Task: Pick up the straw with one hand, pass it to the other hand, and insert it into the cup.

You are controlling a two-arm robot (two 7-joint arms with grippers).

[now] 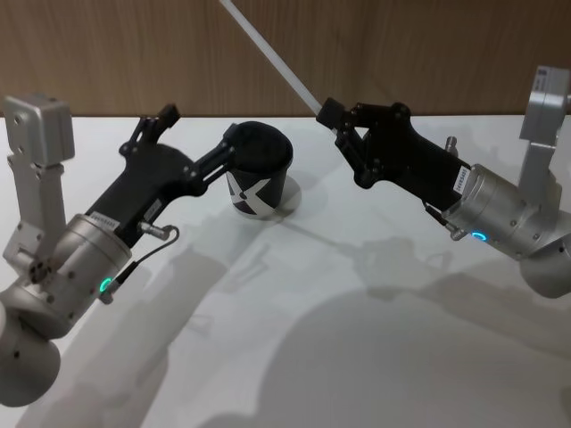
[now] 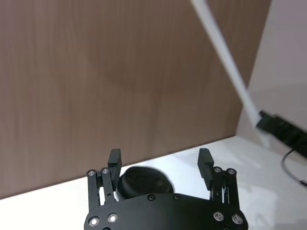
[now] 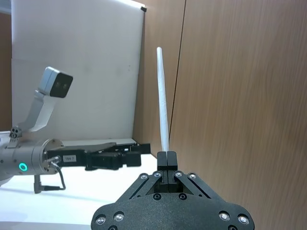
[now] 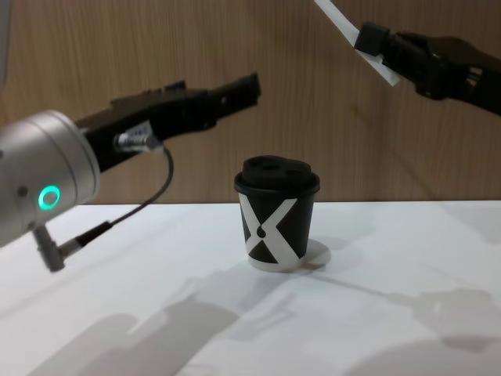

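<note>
Right gripper, upper right of head view, clamped on the lower end of the straw. Long axis slants up-left, off the frame top. Left gripper, fingers apart, hangs by the cup, below-left of the straw.

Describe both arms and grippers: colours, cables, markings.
Left gripper and right gripper match: black bodies, linkage fingers, small white label. Both have fat silver cylindrical wrists, each with a glowing ring, green on the left and cyan on the right. A thin dark cable with a metal plug runs at the left wrist.
</note>
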